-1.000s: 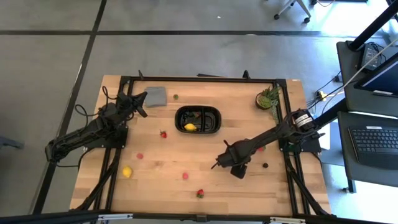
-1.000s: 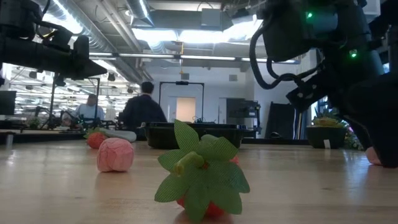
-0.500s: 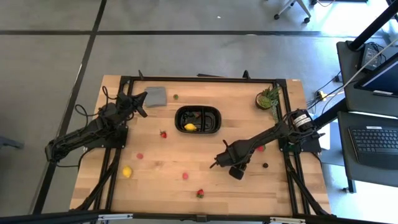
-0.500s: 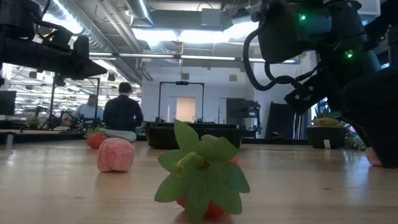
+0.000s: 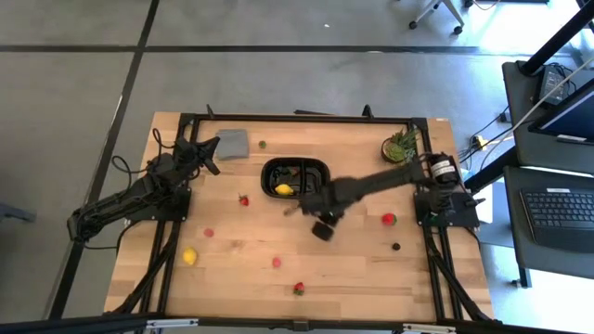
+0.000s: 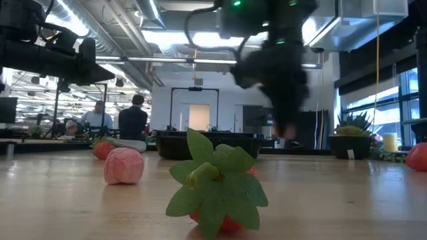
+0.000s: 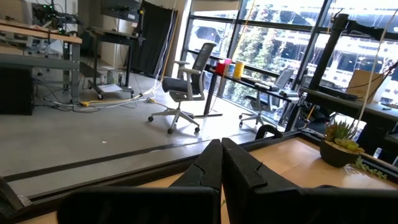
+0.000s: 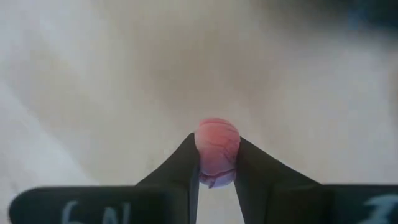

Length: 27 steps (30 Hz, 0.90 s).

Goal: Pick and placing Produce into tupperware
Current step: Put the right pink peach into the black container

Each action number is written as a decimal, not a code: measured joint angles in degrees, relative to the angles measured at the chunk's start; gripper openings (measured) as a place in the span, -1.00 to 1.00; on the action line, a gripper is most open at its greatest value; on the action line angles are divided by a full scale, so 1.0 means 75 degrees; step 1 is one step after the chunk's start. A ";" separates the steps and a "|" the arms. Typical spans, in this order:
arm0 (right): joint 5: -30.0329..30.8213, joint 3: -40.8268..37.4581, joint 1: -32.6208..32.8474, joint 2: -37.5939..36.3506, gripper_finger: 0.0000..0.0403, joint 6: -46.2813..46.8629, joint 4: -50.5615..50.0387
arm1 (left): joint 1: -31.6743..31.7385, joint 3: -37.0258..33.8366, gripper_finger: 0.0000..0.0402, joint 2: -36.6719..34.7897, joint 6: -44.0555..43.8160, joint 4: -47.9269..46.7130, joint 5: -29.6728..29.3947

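Note:
The black tupperware tray (image 5: 295, 178) stands at the table's far middle with a yellow lemon piece (image 5: 283, 189) inside. My right gripper (image 5: 293, 208) hovers just near of the tray, shut on a small pink round piece of produce (image 8: 217, 149). Loose produce lies on the wood: a strawberry (image 5: 243, 199), a lemon (image 5: 189, 256), pink pieces (image 5: 209, 233) (image 5: 276, 263), a leafy strawberry (image 5: 298, 289) (image 6: 217, 187), a red piece (image 5: 389, 220) and a dark berry (image 5: 396, 247). My left gripper (image 5: 212, 153) waits shut at the far left. My right gripper pinches the pink piece by its two opposite sides (image 8: 202, 152) between the two fingers (image 8: 180, 168), at their free ends. Only a small part of the piece shows beyond the fingertips. It is carried off the tabletop, with only blurred wood behind it.
A flat grey square piece (image 5: 232, 144) lies by my left gripper, with a small green piece (image 5: 263, 144) beside it. A potted plant (image 5: 399, 148) stands at the far right. People show in the room behind the table (image 6: 133, 120).
My right gripper has risen and swung from the near right of the table toward the far left, up to the tray's near side. The red piece at the right, covered by the arm before, now shows.

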 joint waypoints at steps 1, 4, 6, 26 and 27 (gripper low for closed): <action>0.0129 0.0118 -0.0197 0.0001 -0.60 -0.0135 0.0092 | 0.0003 -0.0001 -1.00 0.0000 0.0000 0.0000 0.0000; 0.0386 0.0421 -0.0707 0.0001 -0.61 -0.0440 0.0814 | 0.0001 0.0000 -1.00 0.0000 0.0000 0.0000 -0.0001; 0.0402 0.0538 -0.1002 -0.0007 -0.62 -0.0560 0.1141 | 0.0002 -0.0002 -1.00 0.0000 0.0002 0.0000 -0.0002; 0.0510 0.0565 -0.2027 0.0030 -0.35 -0.1017 0.1457 | 0.0002 -0.0001 -1.00 0.0000 0.0003 0.0000 0.0000; 0.0510 0.0565 -0.2027 0.0030 -0.30 -0.0995 0.1464 | 0.0001 -0.0001 -1.00 0.0000 0.0003 0.0000 0.0000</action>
